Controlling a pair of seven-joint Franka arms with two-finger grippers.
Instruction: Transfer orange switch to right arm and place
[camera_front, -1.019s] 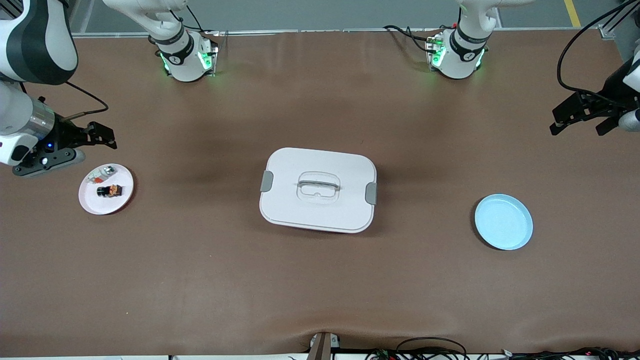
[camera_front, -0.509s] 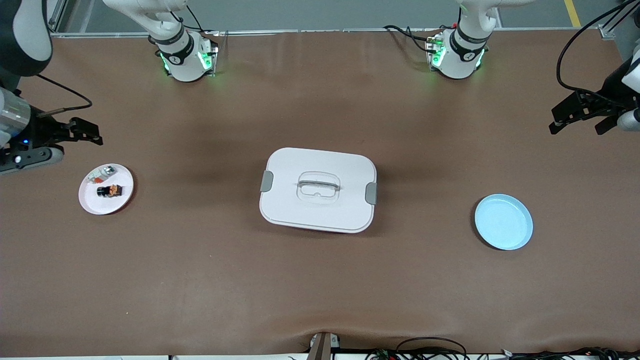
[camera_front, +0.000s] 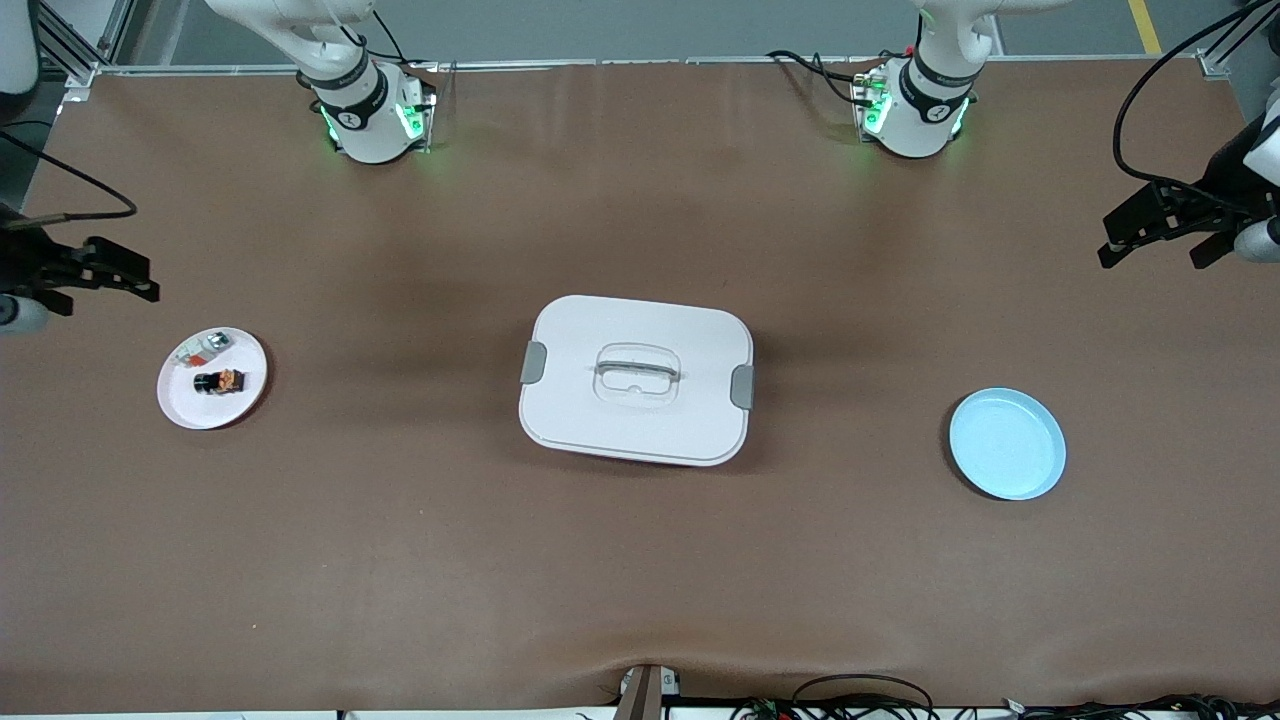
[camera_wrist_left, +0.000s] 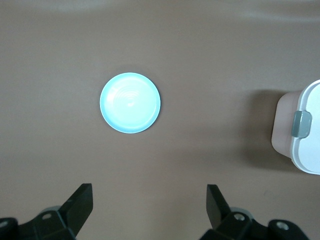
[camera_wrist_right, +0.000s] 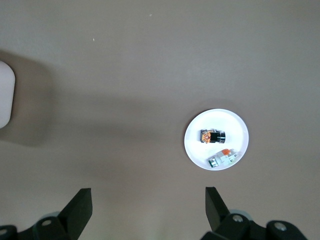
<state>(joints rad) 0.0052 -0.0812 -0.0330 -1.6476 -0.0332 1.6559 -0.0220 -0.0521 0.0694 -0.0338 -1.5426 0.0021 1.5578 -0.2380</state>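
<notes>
Brown table (camera_front: 400, 560) spans below both raised, spread-fingered, empty grippers: left gripper (camera_front: 1160, 240), right gripper (camera_front: 105, 278).

Three stations in a row along the worktop (camera_front: 640, 580)

A lidded box (camera_front: 636, 379) sits mid-worktop between two plates: the small plate (camera_front: 190, 405) toward the right arm's end carries the orange switch (camera_front: 220, 381) and, touching or just beside it and farther from the front camera, a second small part (camera_front: 203, 347); the other plate (camera_front: 1007, 443) lies toward the left arm's end, slightly nearer that camera than the box.
</notes>
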